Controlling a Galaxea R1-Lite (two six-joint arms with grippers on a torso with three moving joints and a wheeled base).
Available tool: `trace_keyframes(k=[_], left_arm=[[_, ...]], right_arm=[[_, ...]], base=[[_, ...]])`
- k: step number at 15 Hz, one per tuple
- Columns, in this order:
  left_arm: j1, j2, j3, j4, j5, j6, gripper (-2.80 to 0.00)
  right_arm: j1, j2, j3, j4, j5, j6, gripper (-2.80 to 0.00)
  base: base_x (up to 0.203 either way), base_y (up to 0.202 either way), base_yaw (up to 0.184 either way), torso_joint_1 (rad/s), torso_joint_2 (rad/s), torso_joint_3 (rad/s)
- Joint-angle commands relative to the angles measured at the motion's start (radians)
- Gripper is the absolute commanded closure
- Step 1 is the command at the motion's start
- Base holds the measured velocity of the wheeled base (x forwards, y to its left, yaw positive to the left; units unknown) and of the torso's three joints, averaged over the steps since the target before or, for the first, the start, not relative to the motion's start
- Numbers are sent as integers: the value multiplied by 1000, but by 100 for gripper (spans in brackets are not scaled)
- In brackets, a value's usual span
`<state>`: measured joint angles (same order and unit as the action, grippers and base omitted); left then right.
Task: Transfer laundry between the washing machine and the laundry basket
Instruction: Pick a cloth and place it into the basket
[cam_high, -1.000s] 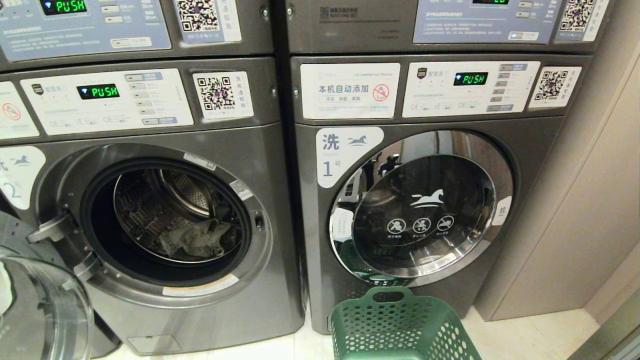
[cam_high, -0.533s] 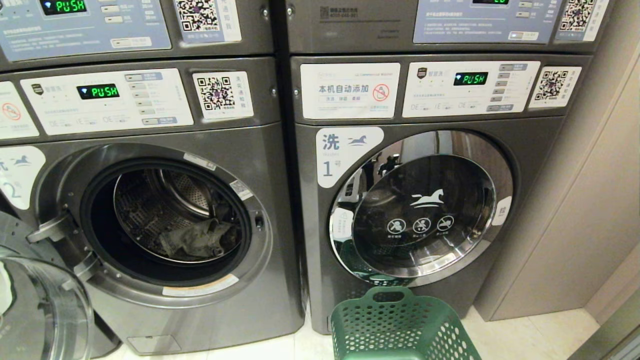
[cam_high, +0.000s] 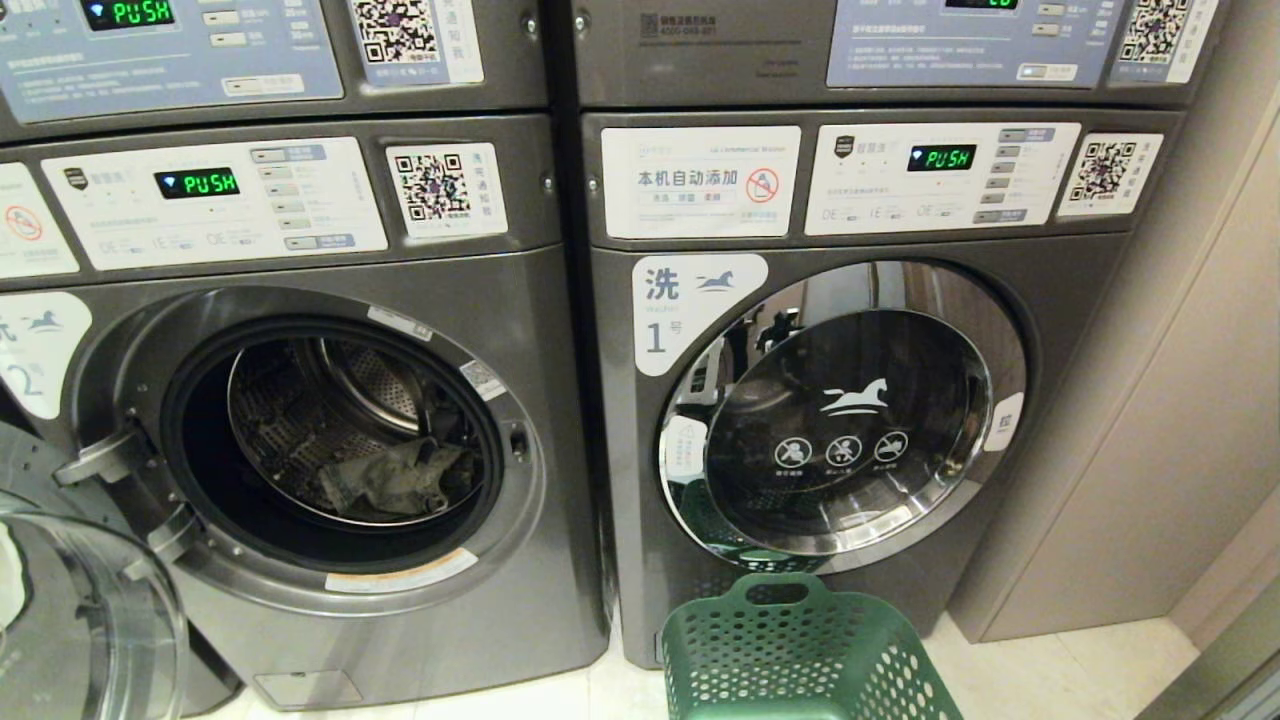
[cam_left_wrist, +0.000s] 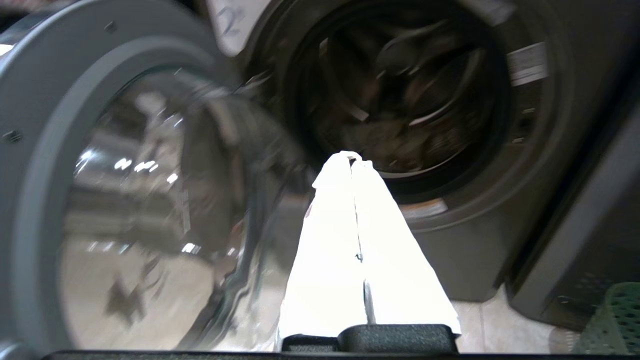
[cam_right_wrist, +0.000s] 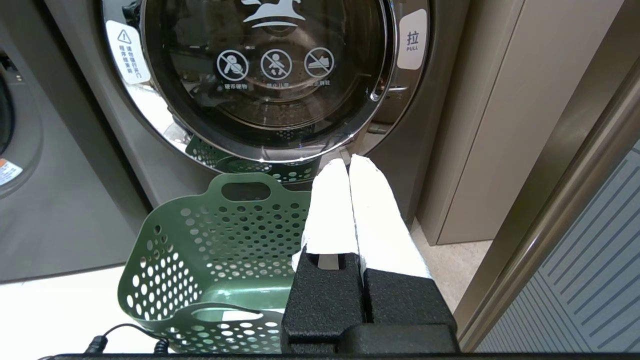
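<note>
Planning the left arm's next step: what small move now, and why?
Probably open the left gripper and ease it toward the drum. It is shut, holds nothing and faces the open washing machine, where the laundry lies; the laundry basket looks empty.

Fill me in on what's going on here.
The washing machine marked 2 stands with its door open, and the laundry lies in its drum. The left gripper, shut and empty, points at that opening. The right gripper, also shut, hangs over the empty laundry basket before machine 1.
</note>
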<state>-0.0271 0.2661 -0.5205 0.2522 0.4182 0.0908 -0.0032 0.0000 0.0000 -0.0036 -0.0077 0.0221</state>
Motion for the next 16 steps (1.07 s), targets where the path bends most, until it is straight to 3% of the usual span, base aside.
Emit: trace_keyframes(k=[1, 3, 5, 6, 8, 10, 12, 16], left_arm=[[-15, 294, -112, 38, 111, -86, 0], [-17, 533, -245, 131, 180, -273, 0], [16, 752, -408, 314, 232, -501, 0], [58, 841, -490, 434, 252, -608, 0], [187, 962, -586, 562, 271, -732, 0], [311, 1048, -626, 578, 250, -770, 0], [423, 1104, -635, 527, 225, -762, 0], [604, 1177, -638, 307, 164, -618, 0]], right_arm=[[0, 2, 0, 0, 0, -1, 0], [0, 2, 0, 0, 0, 0, 0], [0, 2, 0, 1, 0, 1, 0], [0, 2, 0, 0, 0, 1, 0], [0, 2, 0, 1, 0, -1, 0], [0, 2, 0, 0, 0, -1, 0], [0, 2, 0, 0, 0, -1, 0], [0, 2, 0, 0, 0, -1, 0]], base=[[0, 0, 0, 0, 0, 0], [0, 0, 0, 0, 0, 0], [0, 0, 0, 0, 0, 0], [0, 0, 0, 0, 0, 0], [0, 0, 0, 0, 0, 0], [0, 0, 0, 0, 0, 0], [0, 0, 0, 0, 0, 0], [0, 0, 0, 0, 0, 0]])
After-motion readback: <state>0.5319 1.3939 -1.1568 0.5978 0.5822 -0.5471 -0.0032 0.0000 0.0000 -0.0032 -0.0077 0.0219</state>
